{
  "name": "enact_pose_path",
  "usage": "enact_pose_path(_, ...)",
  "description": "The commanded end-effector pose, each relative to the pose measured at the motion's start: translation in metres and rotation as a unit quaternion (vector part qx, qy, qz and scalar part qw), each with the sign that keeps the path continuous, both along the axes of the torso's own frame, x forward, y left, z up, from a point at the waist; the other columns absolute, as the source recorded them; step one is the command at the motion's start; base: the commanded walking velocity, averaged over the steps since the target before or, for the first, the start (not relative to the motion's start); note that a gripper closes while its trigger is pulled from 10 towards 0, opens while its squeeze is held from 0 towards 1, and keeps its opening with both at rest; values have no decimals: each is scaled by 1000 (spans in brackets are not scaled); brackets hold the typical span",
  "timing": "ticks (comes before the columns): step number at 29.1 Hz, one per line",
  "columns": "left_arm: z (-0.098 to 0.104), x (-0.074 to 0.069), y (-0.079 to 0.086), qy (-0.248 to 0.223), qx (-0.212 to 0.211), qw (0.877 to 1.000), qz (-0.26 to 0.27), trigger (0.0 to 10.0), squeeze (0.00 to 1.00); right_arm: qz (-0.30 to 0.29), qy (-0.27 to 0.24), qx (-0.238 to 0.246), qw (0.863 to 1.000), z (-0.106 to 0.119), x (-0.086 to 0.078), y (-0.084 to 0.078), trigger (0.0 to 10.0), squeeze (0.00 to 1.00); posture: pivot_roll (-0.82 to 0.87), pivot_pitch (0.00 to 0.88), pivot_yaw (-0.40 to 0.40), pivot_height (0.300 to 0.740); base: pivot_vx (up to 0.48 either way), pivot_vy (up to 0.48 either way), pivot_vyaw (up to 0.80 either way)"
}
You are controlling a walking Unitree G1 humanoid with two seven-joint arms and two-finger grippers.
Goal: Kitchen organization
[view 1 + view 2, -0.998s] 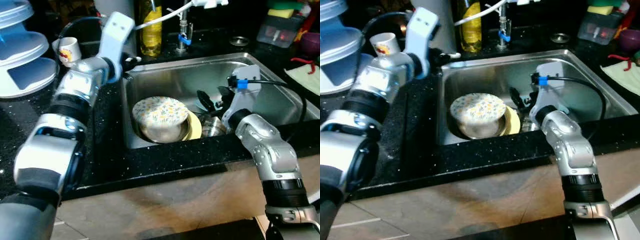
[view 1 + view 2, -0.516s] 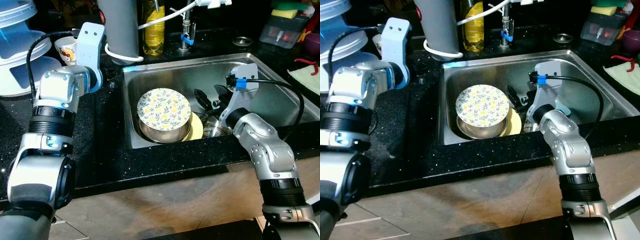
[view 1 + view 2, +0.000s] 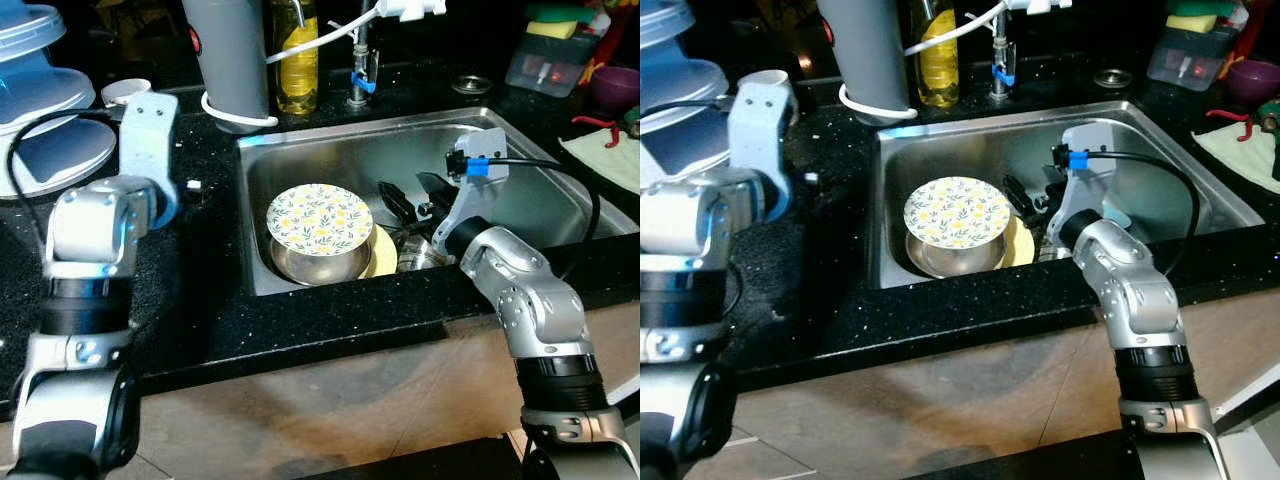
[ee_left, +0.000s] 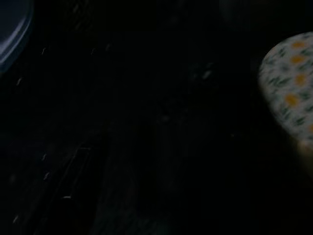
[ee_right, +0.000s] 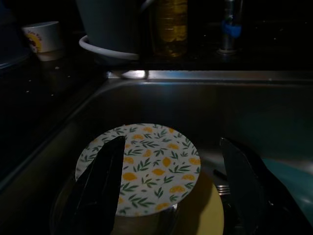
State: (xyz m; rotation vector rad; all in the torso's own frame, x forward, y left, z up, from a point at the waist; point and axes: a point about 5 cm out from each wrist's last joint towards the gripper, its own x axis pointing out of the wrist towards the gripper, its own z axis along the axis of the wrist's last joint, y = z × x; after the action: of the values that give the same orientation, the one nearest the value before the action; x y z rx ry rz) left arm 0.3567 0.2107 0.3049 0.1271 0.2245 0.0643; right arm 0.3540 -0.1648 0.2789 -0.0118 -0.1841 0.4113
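A round lemon-patterned plate (image 3: pixel 319 218) lies on top of a steel bowl (image 3: pixel 300 265) in the left half of the steel sink (image 3: pixel 330 150). The edge of a yellow plate (image 3: pixel 385 262) shows under the bowl. My right gripper (image 3: pixel 408 200) hangs low in the sink just right of the patterned plate, open. In the right wrist view its fingers (image 5: pixel 100 181) stand wide apart, with the plate (image 5: pixel 146 166) ahead between them. My left arm (image 3: pixel 100 215) is raised over the black counter left of the sink. The dark left wrist view catches the plate's edge (image 4: pixel 291 93).
A grey cylinder (image 3: pixel 225 60), a yellow bottle (image 3: pixel 290 60) and the tap (image 3: pixel 357 70) stand behind the sink. A small cup (image 3: pixel 765 85) and blue plastic lids (image 3: pixel 40 100) sit at the back left. Cutlery (image 3: pixel 420 250) lies beside the bowl. A cloth (image 3: pixel 610 155) lies on the right.
My left arm has drawn back from the sink's rim to the left, over the counter. The right gripper stays open in the sink. The view has shifted a little.
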Motion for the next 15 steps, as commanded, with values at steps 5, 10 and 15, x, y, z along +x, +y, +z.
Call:
enact_pose_path(5,4,-8,7,-37,4,999,14,10000,0,19,2,-1,1000,0,0,8,10000,0,-20,199,28,740,0,0,0)
enact_pose_path(10,38,-16,-15,-199,-55,968,-143,10000,0,13,-36,68,997,13,-4,6,10000,0,-23,196,26,740,0,0,0)
enact_pose_path(15,42,-27,-23,-237,-47,951,-191,10000,0,-40,-83,145,985,22,-11,-2,10000,0,-26,192,27,740,0,0,0)
